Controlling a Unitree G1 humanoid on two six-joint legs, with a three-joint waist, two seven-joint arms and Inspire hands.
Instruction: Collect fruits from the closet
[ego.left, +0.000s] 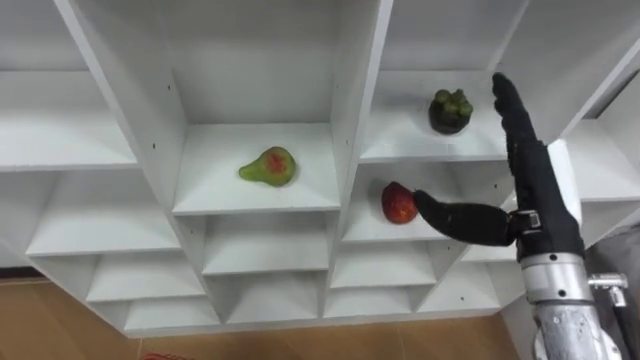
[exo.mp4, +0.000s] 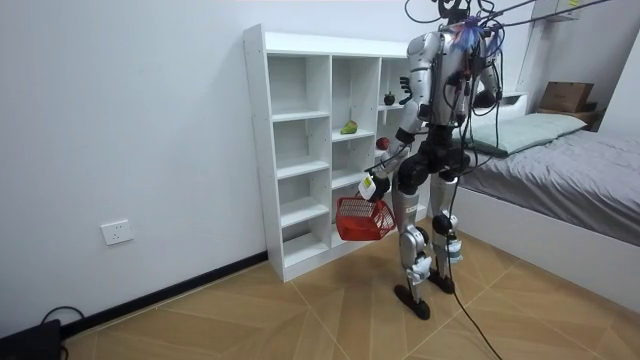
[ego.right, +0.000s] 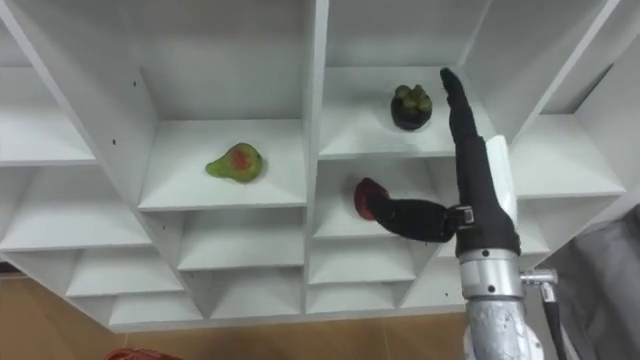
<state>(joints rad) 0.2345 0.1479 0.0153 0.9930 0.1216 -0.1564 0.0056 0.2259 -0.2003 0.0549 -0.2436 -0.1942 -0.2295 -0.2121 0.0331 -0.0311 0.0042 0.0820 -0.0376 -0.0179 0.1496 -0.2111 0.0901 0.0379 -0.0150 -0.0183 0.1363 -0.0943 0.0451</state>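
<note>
R robot hand (ego.left: 545, 190) open by red fruit (ego.left: 397, 203) near shelf (ego.left: 365, 233) edge; L robot hand (exo.mp4: 368, 187) prob. grips basket (exo.mp4: 362, 220).

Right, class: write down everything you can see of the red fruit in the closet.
The red fruit is small and rounded, red with a lighter orange patch, apple-like. It sits whole on a white closet shelf, one compartment below the dark fruit. The right hand is open, fingers straight upward; its thumb tip appears to touch the fruit's right side.

The right hand (ego.right: 487, 215) partly hides the red fruit (ego.right: 364, 192); the basket (ego.right: 130, 355) is cropped.
</note>
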